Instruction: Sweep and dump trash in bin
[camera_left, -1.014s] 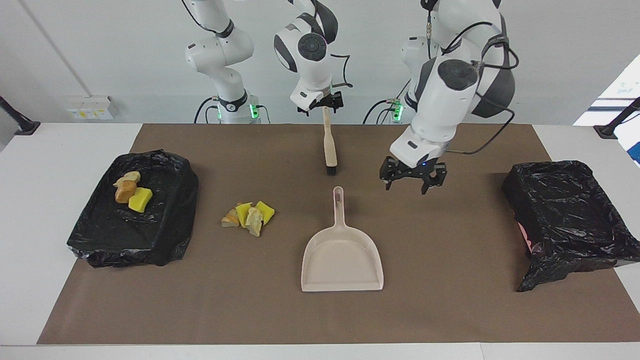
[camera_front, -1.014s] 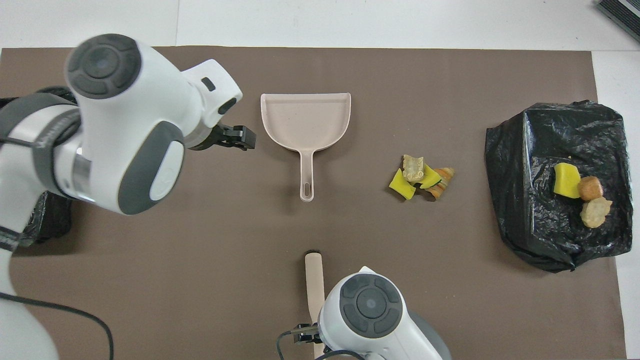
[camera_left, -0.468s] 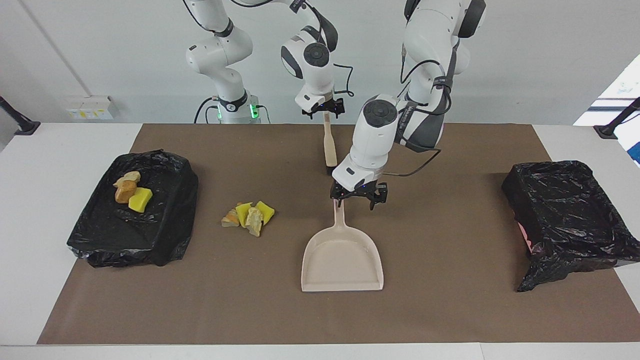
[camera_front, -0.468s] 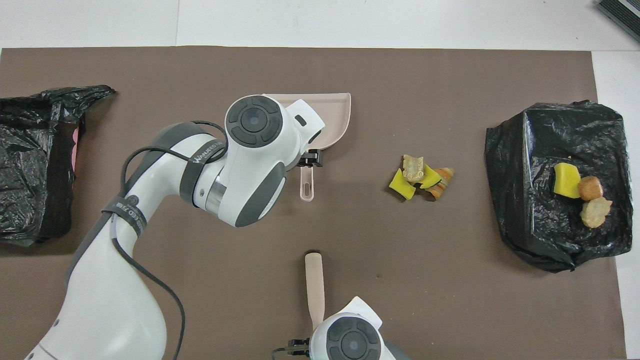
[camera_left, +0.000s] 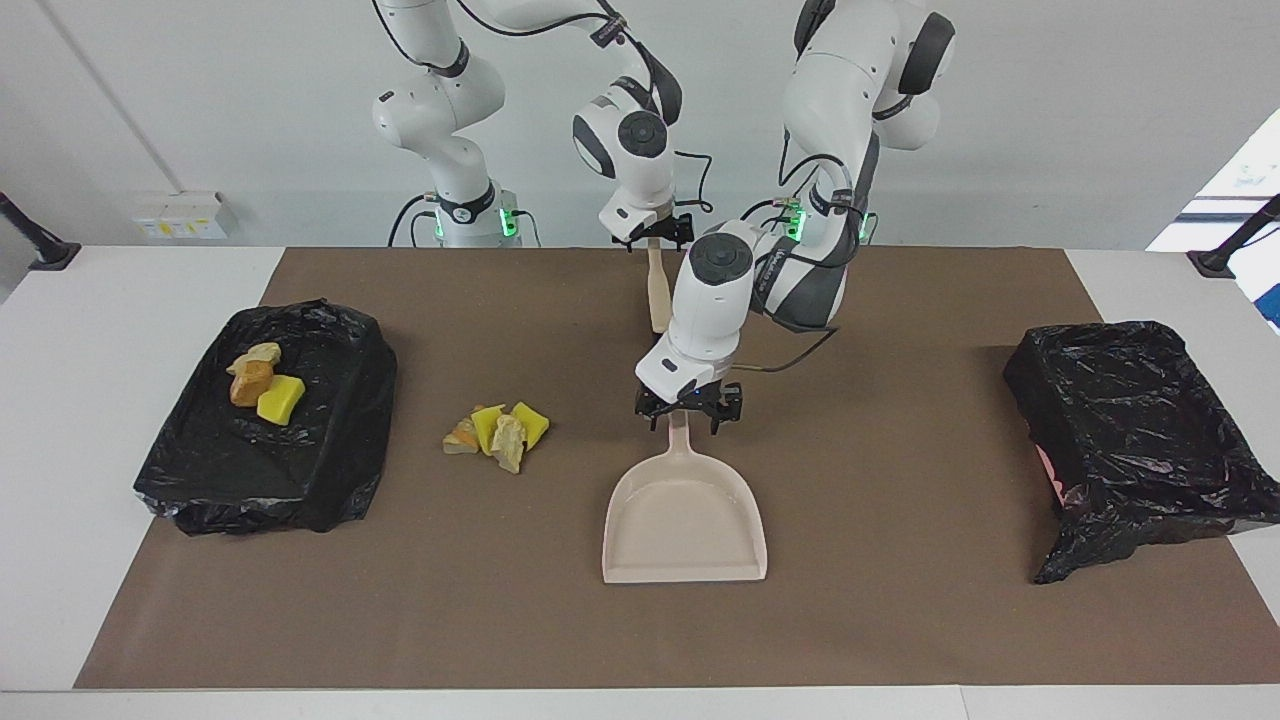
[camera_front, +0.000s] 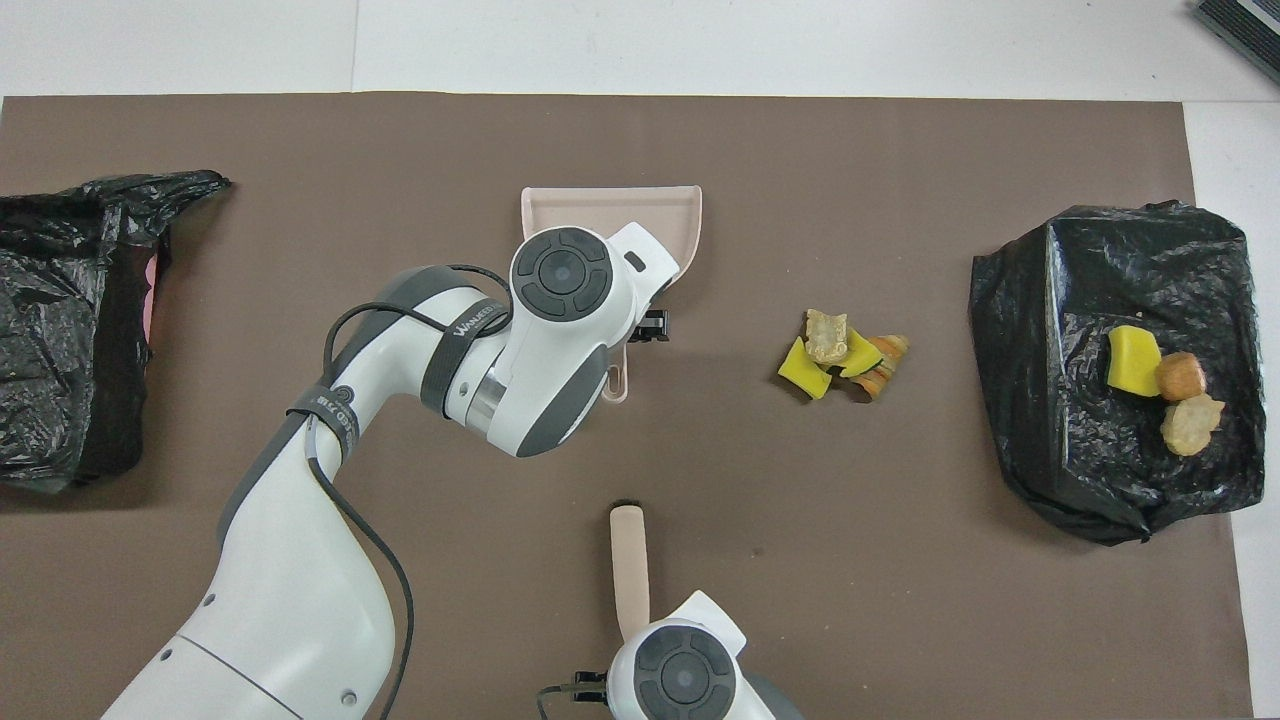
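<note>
The left gripper (camera_left: 688, 418) stands with its fingers spread to either side of the pink dustpan (camera_left: 686, 520) handle, seemingly not yet clamped. The right gripper (camera_left: 655, 229) sits at the brush (camera_left: 658, 290) handle's end; I cannot tell its fingers' state. Four pieces of trash (camera_left: 497, 431) lie on the brown mat (camera_left: 900, 600) toward the right arm's end, three more (camera_left: 265, 382) on the black-bagged bin (camera_left: 300, 470) there. Another black-bagged bin (camera_left: 1130, 430) sits at the left arm's end.
</note>
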